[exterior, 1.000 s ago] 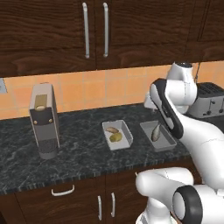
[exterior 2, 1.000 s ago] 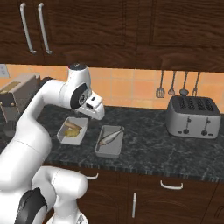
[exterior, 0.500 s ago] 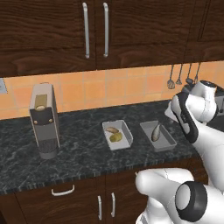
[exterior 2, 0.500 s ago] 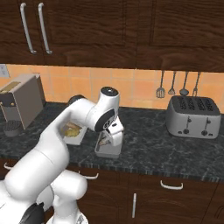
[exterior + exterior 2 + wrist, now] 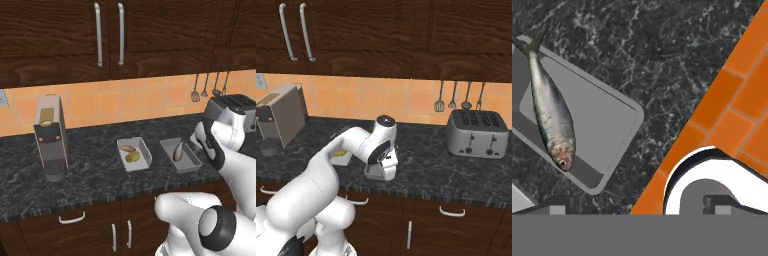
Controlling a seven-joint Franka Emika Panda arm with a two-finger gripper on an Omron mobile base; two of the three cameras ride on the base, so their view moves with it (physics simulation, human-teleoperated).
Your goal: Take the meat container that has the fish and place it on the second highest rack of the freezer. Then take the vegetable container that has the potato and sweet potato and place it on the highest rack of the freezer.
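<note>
The shallow grey tray holding the silver fish point(image 5: 549, 120) point(image 5: 180, 155) sits left of frame. I cannot tell my gripper's point(image 5: 196, 146) jaw state; descending off-centre risks clipping the rim, tipping it.

Dark wood cabinets point(image 5: 107, 35), orange tile backsplash point(image 5: 406, 102), black granite counter point(image 5: 95, 175)

Open surface point(image 5: 95, 172) lies between the coffee machine point(image 5: 50, 137) at nine o'clock and the two containers, while the toaster point(image 5: 476, 133) blocks the three o'clock side.
</note>
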